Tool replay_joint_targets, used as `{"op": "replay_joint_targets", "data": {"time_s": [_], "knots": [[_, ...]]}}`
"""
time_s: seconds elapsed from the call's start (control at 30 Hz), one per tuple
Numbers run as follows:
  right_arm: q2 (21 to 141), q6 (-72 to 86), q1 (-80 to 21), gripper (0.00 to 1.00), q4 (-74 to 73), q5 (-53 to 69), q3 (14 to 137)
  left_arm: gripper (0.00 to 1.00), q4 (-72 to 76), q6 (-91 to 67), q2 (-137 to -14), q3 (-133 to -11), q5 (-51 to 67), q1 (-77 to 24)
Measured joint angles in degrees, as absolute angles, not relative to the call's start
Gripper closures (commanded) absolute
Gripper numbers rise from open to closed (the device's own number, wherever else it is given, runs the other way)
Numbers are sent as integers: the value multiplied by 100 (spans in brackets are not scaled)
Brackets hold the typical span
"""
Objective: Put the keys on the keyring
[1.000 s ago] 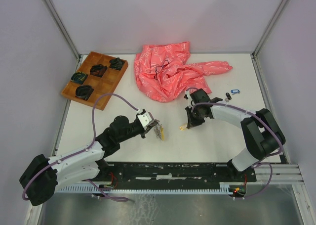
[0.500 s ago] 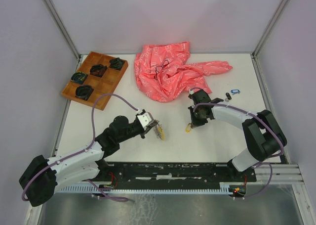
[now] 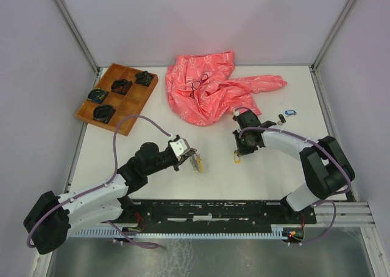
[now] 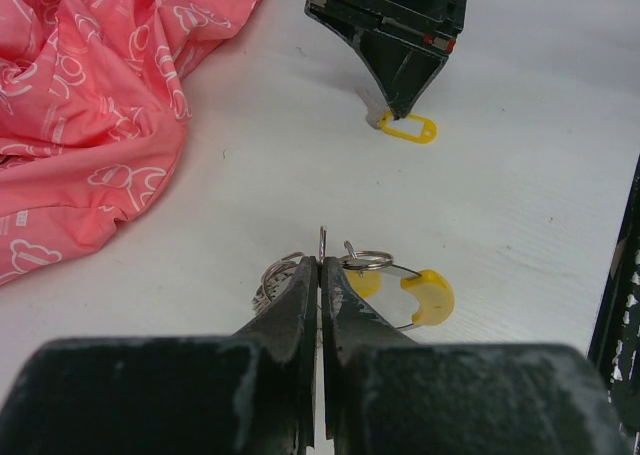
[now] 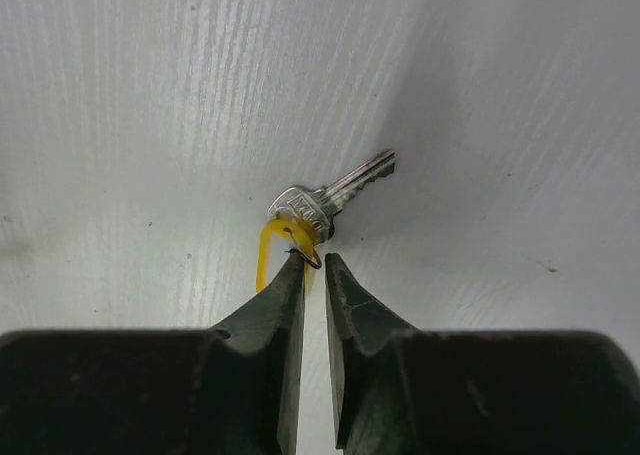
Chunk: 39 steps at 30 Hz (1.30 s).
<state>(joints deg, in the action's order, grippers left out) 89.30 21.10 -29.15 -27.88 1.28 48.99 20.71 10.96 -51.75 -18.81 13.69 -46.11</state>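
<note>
My left gripper (image 4: 321, 263) (image 3: 189, 156) is shut on the keyring (image 4: 270, 276), a thin grey coil-like ring held well above the table. A silver key with a yellow head (image 4: 429, 295) hangs from it to the right. My right gripper (image 5: 314, 260) (image 3: 238, 148) points down at the table with its jaws slightly apart and a key's thin wire ring between them. A silver key (image 5: 328, 201) with a yellow tag (image 5: 266, 252) (image 3: 236, 157) lies on the table just past its fingertips. A blue key (image 3: 290, 112) and a black one (image 3: 281, 117) lie at the far right.
A crumpled pink cloth (image 3: 207, 88) lies at the back middle with a thin dark cord loop (image 3: 200, 82) on it. A wooden compartment tray (image 3: 141, 98) with dark items stands at the back left. The enclosure walls stand close on both sides.
My right gripper has shifted slightly right and lower, and its jaws have parted slightly. The left arm has not moved.
</note>
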Motion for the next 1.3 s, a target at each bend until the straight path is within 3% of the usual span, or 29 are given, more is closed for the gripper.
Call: {"op": "replay_joint_targets", "data": {"time_s": [0.5, 0.97, 1.3], "knots": [[8932, 1656, -2915, 98, -2792, 419, 4936, 97, 2053, 1096, -5186, -1900, 1411, -4611], [7867, 1081, -3627, 97, -2626, 644, 5009, 97, 2043, 1096, -5186, -1903, 1411, -4611], [8764, 1024, -4418, 93, -2655, 139, 5065, 97, 2018, 1096, -5157, -1903, 1409, -4611]]}}
